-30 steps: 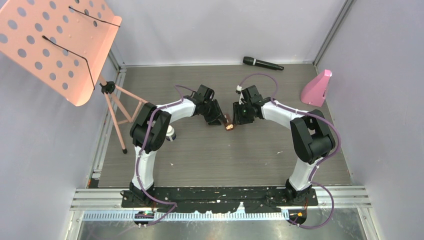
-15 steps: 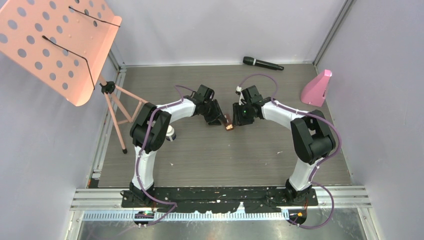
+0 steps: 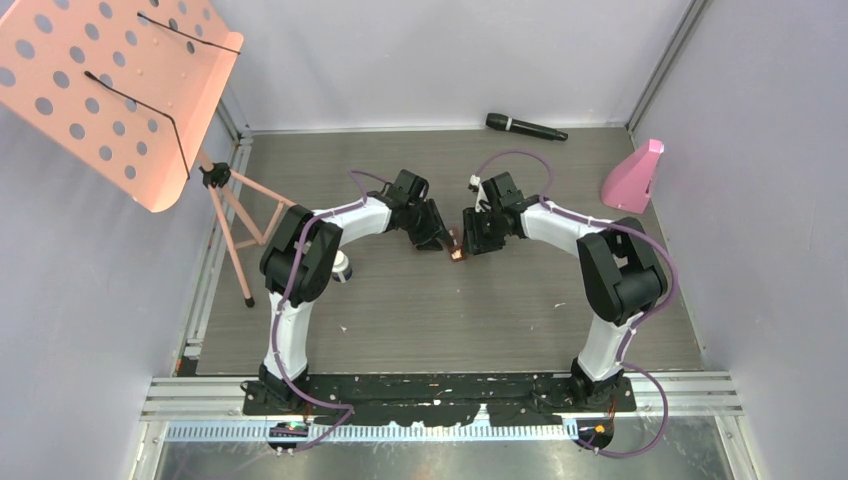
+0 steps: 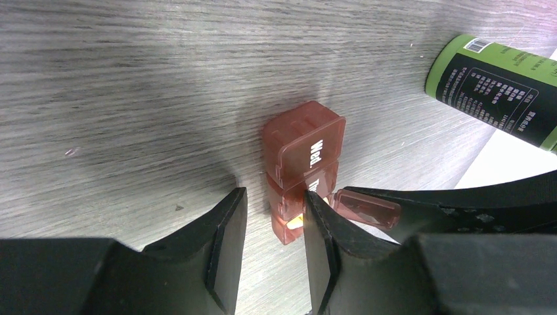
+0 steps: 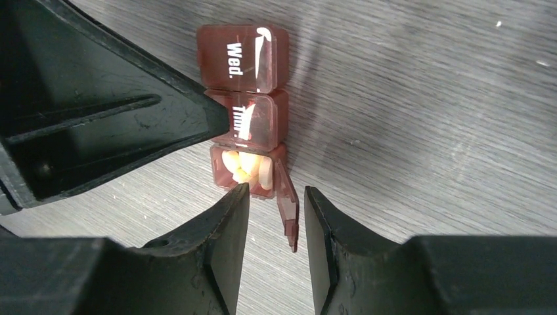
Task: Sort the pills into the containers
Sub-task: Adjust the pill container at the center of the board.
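Pills lie in the brown case on the worktop, nearly hidden from above between my hands. Left hand released beside it; right hand, released astride its lid, has edged nearer.

Both our arms reach forward and bend inward, wrists nearly meeting. Our left gripper and right gripper face each other, tilted down, each with jaws partly apart.

Bright, even light; soft shadows.
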Action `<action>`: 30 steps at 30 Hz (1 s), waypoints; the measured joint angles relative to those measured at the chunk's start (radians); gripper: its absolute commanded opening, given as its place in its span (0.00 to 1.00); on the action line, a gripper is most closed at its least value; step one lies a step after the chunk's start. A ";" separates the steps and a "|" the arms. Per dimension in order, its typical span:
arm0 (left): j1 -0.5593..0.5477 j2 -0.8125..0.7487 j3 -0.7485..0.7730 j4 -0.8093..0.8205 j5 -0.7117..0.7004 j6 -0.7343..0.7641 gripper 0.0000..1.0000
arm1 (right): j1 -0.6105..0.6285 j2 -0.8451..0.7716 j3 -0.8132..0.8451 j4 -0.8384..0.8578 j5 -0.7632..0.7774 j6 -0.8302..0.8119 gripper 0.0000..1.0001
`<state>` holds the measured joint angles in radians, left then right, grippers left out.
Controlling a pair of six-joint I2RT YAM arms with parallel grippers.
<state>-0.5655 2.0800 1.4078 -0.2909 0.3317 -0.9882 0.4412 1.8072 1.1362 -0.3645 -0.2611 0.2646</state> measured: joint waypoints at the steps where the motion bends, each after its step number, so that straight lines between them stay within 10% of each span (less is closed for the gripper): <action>1: 0.000 0.000 0.000 0.000 0.000 0.000 0.38 | 0.000 0.002 0.000 0.003 -0.008 0.000 0.43; 30: 0.003 0.003 0.000 0.003 0.003 -0.008 0.35 | 0.000 0.066 -0.024 0.171 -0.112 0.155 0.53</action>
<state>-0.5629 2.0834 1.4082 -0.2878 0.3344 -0.9966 0.4408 1.8729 1.1118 -0.1940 -0.3729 0.4194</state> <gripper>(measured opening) 0.359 0.499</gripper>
